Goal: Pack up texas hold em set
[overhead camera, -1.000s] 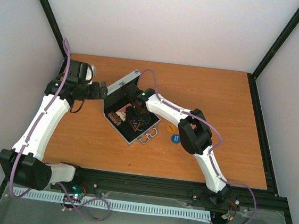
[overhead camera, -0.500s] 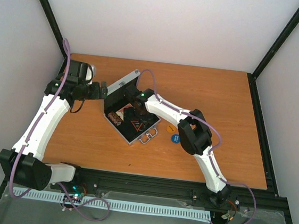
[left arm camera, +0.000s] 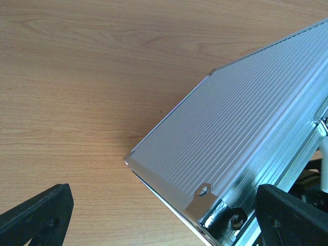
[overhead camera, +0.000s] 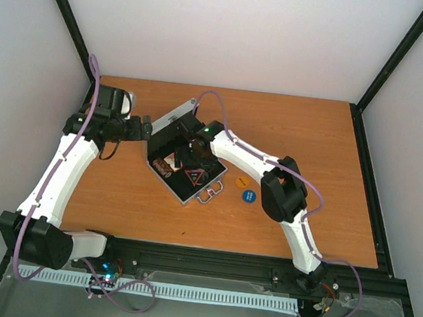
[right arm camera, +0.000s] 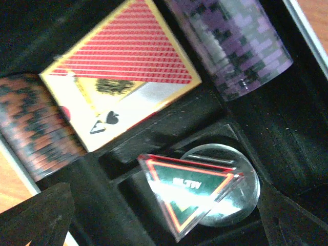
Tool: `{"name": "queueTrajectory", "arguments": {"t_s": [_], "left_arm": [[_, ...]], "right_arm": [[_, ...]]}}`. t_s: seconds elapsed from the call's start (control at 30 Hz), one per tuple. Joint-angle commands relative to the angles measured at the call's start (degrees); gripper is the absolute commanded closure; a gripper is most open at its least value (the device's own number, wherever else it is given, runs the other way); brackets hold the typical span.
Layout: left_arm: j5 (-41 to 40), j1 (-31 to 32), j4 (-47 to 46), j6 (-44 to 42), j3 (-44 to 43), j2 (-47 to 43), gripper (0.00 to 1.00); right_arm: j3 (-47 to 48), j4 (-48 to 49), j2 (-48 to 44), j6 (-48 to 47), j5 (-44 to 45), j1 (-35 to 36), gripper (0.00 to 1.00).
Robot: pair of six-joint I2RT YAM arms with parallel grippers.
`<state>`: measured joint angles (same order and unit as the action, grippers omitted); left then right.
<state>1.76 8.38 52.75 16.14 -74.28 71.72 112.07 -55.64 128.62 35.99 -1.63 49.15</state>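
Jaws of right gripper (right arm camera: 164,225) stand wide over triangular button (right arm camera: 192,192) resting on clear disc (right arm camera: 233,202) in case (overhead camera: 177,193); left gripper's (left arm camera: 164,218), also wide, flank lid (left arm camera: 246,128), probably steadying it.

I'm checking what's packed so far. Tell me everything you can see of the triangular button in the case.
The triangular button is a clear, glossy plastic triangle with a red border and dark green centre; its pale lettering reads 'ALL IN'. It lies in a black-lined compartment of the open case, one side overlapping a clear round disc, near the red card deck.
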Motion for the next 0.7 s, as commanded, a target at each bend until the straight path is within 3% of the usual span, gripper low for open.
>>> {"name": "queueTrajectory", "arguments": {"t_s": [0.0, 0.37, 0.67], "left_arm": [[-0.09, 0.14, 0.44, -0.58, -0.16, -0.71, 0.0], [0.02, 0.14, 0.42, -0.56, -0.42, -0.44, 0.0], [0.08, 0.12, 0.6, -0.58, -0.43, -0.57, 0.0]], "right_arm": [[-0.15, 1.83, -4.25, -3.25, -1.12, 0.95, 0.0], [5.51, 4.44, 3.26, -7.61, -14.77, 1.54, 0.02], [4.8, 4.93, 5.3, -8.37, -12.96, 1.92, 0.02]]}}
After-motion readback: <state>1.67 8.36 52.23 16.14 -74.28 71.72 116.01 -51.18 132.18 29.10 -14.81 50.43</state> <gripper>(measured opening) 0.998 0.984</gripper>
